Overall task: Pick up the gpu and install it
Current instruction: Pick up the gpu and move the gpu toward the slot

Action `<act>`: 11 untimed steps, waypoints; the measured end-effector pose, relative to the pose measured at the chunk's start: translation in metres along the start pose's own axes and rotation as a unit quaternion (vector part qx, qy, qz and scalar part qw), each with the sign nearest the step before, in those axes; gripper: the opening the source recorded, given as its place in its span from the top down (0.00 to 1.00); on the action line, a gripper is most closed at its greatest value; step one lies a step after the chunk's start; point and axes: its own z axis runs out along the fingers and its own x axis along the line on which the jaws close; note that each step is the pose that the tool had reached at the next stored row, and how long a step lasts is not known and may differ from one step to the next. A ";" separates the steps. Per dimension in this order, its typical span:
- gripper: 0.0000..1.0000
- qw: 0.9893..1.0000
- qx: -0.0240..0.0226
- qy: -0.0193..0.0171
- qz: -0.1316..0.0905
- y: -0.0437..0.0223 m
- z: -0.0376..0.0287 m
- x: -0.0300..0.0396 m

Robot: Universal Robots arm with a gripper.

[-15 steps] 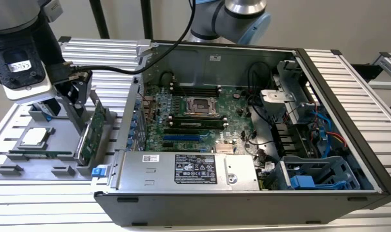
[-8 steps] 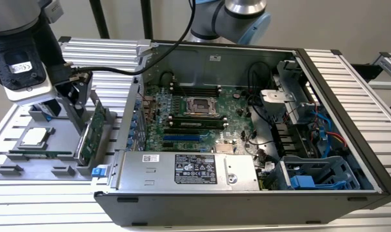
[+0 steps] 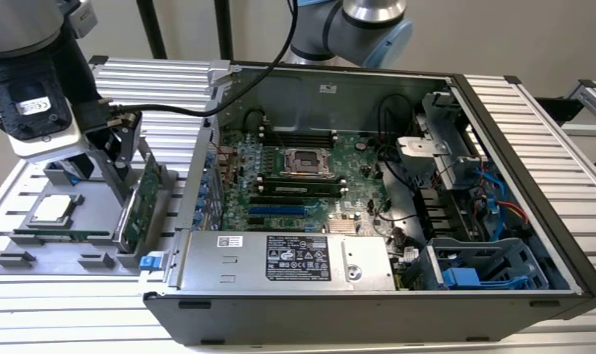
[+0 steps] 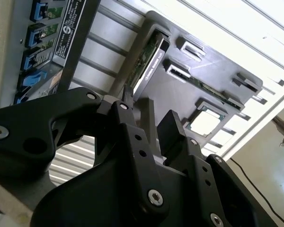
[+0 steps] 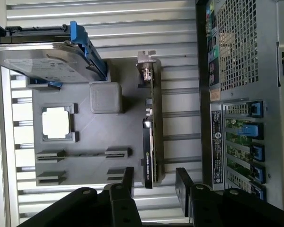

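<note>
Hovering wide open, the gripper [image 5: 155, 172] is sitting over one end of the gpu [image 5: 149, 137], which is standing on edge in the gray tray [image 5: 97, 137] beside the computer case [image 5: 246, 47]. Guessing it's light, stiff but fragile, so pinching across its flat faces is looking safest.

Open computer case [image 3: 308, 92], grey tray [image 5: 118, 132], probably processor chip [image 5: 56, 122]
</note>
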 end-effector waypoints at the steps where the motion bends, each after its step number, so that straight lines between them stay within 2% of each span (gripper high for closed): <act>1: 0.00 1.000 0.000 0.000 0.000 0.0000 0.0001 0.0000; 11: 0.00 1.000 0.000 0.000 0.000 -0.0001 0.0024 0.0000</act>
